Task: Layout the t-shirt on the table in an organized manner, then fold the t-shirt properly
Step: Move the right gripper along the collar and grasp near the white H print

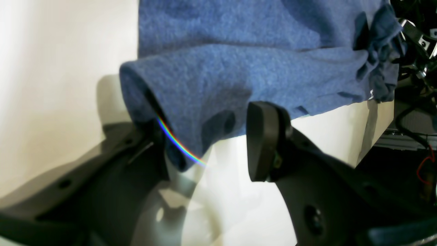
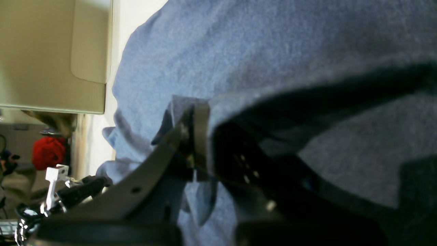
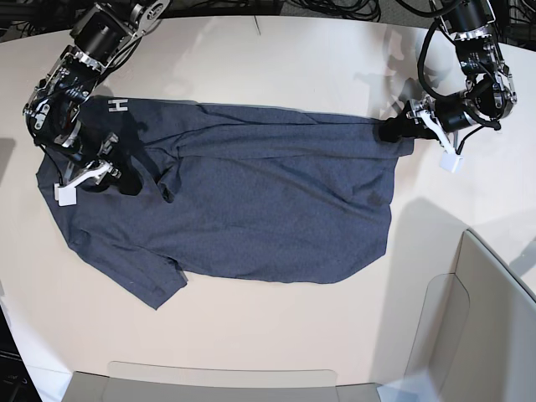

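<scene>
The dark blue-grey t-shirt [image 3: 268, 201] lies spread across the off-white table [image 3: 276, 50], with wrinkles along its top edge and white lettering [image 3: 117, 105] near the upper left. My left gripper [image 3: 392, 131] sits at the shirt's upper right corner. In the left wrist view its jaws [image 1: 205, 136] stand open, with a hanging fold of the shirt [image 1: 239, 68] between the fingers. My right gripper [image 3: 126, 182] is held above the shirt's left side near a sleeve. Seen from the right wrist, the gripper [image 2: 197, 112] is shut on a pinch of cloth [image 2: 273, 51] that drapes over it.
Pale grey bin-like panels stand at the lower right [image 3: 494, 318] and along the bottom edge [image 3: 218, 381]. One panel [image 2: 41, 51] and a red object [image 2: 47, 152] show in the right wrist view. Cables [image 3: 335, 7] run along the table's far edge.
</scene>
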`<move>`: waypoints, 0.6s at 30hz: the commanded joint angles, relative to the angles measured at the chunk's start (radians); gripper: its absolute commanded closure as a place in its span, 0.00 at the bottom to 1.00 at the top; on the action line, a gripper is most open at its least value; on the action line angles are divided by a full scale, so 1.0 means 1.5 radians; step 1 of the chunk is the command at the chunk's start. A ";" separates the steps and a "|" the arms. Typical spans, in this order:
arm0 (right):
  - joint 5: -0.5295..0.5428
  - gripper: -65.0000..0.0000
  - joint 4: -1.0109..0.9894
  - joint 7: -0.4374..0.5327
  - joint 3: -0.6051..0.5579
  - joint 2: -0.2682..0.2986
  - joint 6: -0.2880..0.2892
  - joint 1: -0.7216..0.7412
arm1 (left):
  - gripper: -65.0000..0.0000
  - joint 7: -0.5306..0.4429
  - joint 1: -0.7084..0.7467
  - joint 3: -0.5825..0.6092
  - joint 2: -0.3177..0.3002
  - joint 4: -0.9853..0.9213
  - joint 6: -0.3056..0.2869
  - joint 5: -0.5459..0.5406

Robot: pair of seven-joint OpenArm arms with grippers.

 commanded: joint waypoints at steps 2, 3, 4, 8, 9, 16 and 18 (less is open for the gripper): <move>0.012 0.99 0.006 0.003 0.000 0.005 0.002 0.016 | 0.55 -0.002 -0.005 -0.001 -0.011 0.009 0.001 -0.004; 0.012 0.94 0.006 0.003 0.000 0.005 0.002 0.016 | 0.55 -0.002 -0.005 -0.001 -0.011 0.009 0.001 -0.004; 0.012 0.87 0.006 0.003 0.000 0.005 0.002 0.016 | 0.55 -0.002 -0.005 -0.001 -0.011 0.009 0.001 -0.004; 0.018 0.57 0.010 0.001 0.000 0.005 0.002 0.017 | 0.55 -0.002 -0.005 -0.001 -0.011 0.009 0.001 -0.004; 0.019 0.50 0.011 0.000 0.000 0.005 0.003 0.017 | 0.55 -0.002 -0.005 -0.001 -0.011 0.010 0.001 -0.004; 0.063 0.23 0.069 -0.001 0.000 0.005 0.003 0.018 | 0.55 -0.006 -0.006 -0.006 -0.012 0.024 0.002 -0.005; 0.062 0.23 0.092 -0.001 0.000 0.006 0.003 0.017 | 0.55 -0.007 -0.006 -0.006 -0.012 0.046 0.002 -0.005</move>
